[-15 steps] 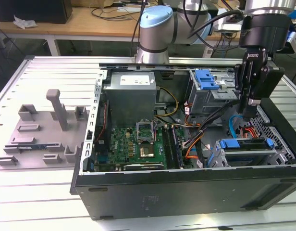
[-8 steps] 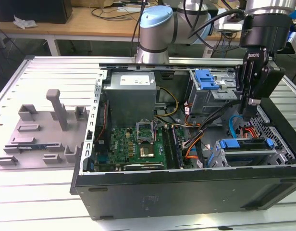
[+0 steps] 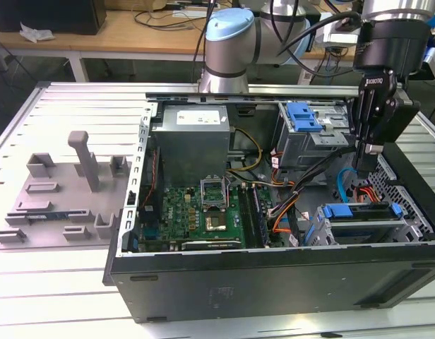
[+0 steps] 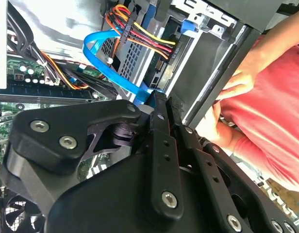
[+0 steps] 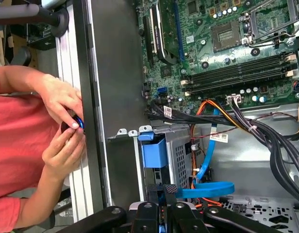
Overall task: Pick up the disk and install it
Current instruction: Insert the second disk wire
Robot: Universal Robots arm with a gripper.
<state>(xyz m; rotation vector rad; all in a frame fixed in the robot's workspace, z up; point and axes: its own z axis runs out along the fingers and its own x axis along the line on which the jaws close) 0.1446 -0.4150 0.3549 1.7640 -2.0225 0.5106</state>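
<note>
The open computer case (image 3: 274, 275) lay on its side on the counter (image 3: 55, 296), with the green circuit board (image 3: 203, 212) bare in its middle. The disk (image 3: 362, 215), in its blue carrier, already sat on edge in the lower drive bay at the corner of the case toward the exterior view's right. By the look of it the pick-up was done and the disk was in or nearly in its slot; whether it was pushed fully home could not be told.

Its long axis ran across the exterior view, left to right, parallel to the near wall of the case, narrow side up, the blue carrier edge facing the board side.

The tool (image 3: 364, 164) hung tilted just above the disk's far edge. Its fingers stood close together with what looked like a blue ribbon cable between them in the second wrist view (image 4: 161, 104). The blue ribbon cable (image 5: 207, 189) curled just beside it.

A person's hands (image 5: 67, 126) rested at the outer wall of the case.
</note>
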